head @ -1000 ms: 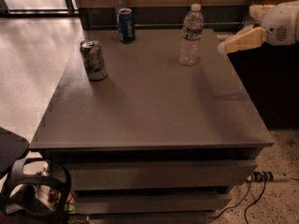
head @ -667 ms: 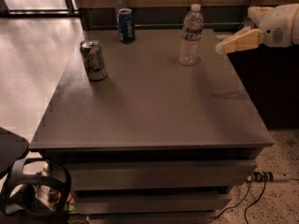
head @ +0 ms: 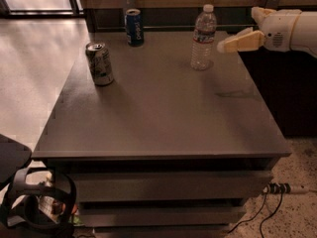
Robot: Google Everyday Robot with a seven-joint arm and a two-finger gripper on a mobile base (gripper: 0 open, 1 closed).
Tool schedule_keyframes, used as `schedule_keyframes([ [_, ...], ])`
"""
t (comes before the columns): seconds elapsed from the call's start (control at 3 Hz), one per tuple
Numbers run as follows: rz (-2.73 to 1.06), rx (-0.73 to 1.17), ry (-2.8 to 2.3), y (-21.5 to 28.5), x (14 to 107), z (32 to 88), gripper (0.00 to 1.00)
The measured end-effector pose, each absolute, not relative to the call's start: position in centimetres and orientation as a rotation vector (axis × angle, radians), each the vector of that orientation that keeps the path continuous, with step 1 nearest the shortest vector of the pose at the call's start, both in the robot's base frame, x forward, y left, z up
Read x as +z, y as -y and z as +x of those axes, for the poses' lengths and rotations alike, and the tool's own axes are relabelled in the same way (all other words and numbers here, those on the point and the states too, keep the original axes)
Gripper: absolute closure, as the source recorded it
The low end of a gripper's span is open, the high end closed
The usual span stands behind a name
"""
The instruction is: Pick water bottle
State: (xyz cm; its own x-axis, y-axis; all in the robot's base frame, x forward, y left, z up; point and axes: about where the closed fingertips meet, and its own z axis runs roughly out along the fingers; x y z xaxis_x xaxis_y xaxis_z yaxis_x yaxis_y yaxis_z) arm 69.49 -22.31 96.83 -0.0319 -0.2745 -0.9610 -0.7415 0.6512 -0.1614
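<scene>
arm: I have it reaching in from the right edge, roughly level | gripper: pointing left, held in the air

The cream, tapered gripper at upper right joins a rounded white housing with dotted grille.

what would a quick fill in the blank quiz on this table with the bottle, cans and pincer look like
1. The water bottle stands upright on the grey table, and its screw cap is ____.
2. The pincer hovers close to the bottle's ____ side in the picture.
3. The number of soda cans on the table is ____.
4. The silver-green soda can stands nearer the camera than the ____ one.

Missing words: white; right; two; blue
</scene>
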Motion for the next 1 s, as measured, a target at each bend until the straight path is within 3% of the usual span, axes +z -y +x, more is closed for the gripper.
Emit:
schedule_keyframes([
  [1.0,-0.806,0.561,-1.572,19.8,93.6,76.6,0.0],
])
